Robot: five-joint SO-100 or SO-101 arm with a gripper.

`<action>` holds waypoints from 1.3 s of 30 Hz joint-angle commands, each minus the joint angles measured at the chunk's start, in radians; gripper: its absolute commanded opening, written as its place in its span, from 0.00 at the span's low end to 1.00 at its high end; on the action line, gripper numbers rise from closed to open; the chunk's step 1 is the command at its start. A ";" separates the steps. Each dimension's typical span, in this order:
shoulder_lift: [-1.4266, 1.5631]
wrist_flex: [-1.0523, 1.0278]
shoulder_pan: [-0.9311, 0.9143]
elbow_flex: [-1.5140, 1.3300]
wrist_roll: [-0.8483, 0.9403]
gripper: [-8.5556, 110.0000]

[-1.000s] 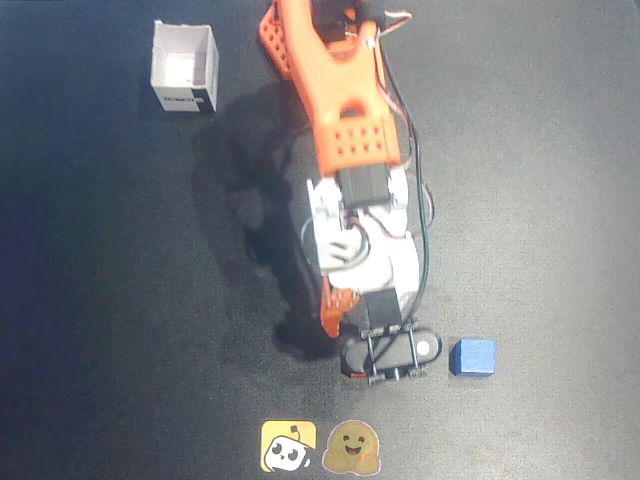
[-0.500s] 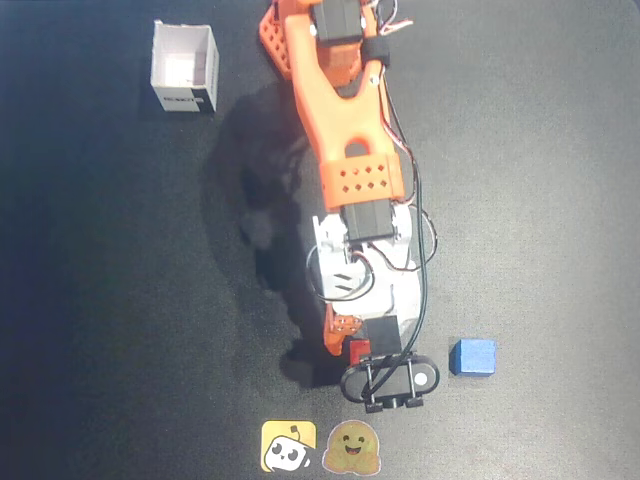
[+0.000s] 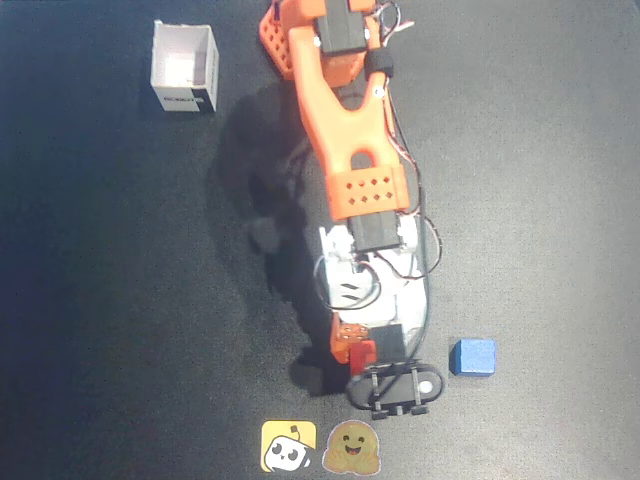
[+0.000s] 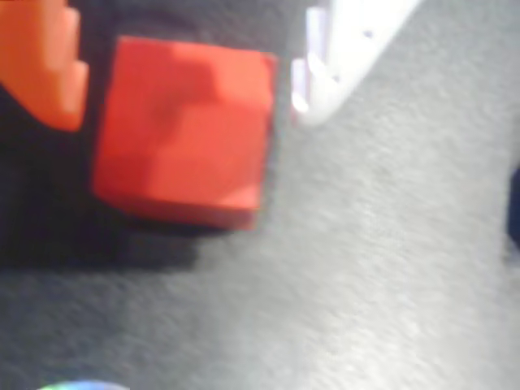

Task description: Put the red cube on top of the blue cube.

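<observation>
The red cube [image 3: 362,352] lies on the dark table under the tip of the orange arm. In the wrist view the red cube [image 4: 183,130] sits between the orange finger [image 4: 45,69] on the left and the white finger [image 4: 341,49] on the right, with a narrow gap showing on each side. My gripper [image 3: 357,347] [image 4: 191,118] stands around the cube, slightly open. The blue cube [image 3: 472,357] sits alone on the table to the right of the gripper in the overhead view, well apart from the red cube.
A white open box [image 3: 185,68] stands at the far upper left. Two stickers, one yellow [image 3: 288,445] and one brown [image 3: 350,447], lie at the table's bottom edge. A black bracket [image 3: 395,388] on the arm hangs just below the gripper.
</observation>
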State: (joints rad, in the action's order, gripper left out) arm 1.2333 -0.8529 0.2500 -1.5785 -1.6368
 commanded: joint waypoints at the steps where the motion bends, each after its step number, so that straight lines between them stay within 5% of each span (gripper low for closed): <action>1: 0.000 0.026 0.002 0.048 -0.015 0.24; 13: -0.048 0.071 -0.005 0.038 -0.034 0.24; 22: -0.064 0.087 -0.009 0.032 -0.043 0.12; 39: 0.052 -0.028 -0.028 0.051 -0.040 0.12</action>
State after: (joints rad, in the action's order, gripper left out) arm 1.1888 -0.8544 0.2255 -1.5785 -1.6736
